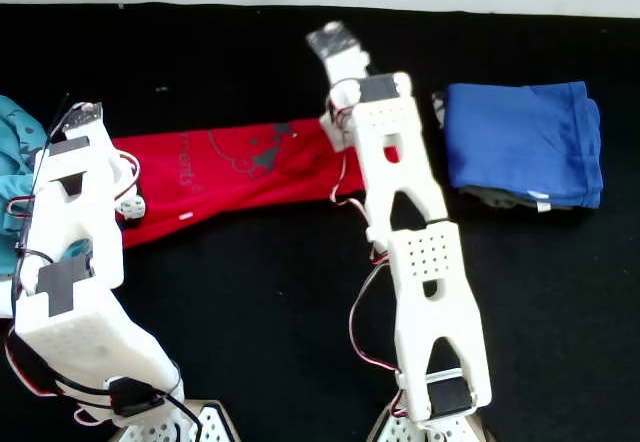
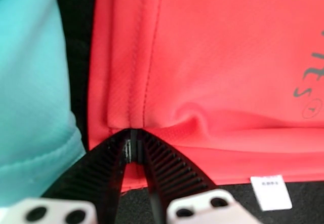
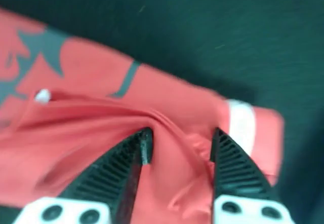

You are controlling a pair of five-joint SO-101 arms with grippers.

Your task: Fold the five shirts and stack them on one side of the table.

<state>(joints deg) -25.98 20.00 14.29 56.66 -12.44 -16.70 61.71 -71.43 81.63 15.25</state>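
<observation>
Mid-fold on the red shirt (image 1: 240, 172): left gripper (image 2: 132, 150) pinches its edge, right gripper (image 3: 178, 148) gapes over its other end, probably must close next.

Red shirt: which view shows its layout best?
High view: the red shirt lies as a long strip between the arms. Left wrist view shows one edge pinched in the left hand; right wrist view, fabric bunched at the open right hand.

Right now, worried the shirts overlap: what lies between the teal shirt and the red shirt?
A narrow bare strip of black table separates the teal shirt from the red shirt, in the left wrist view.
</observation>
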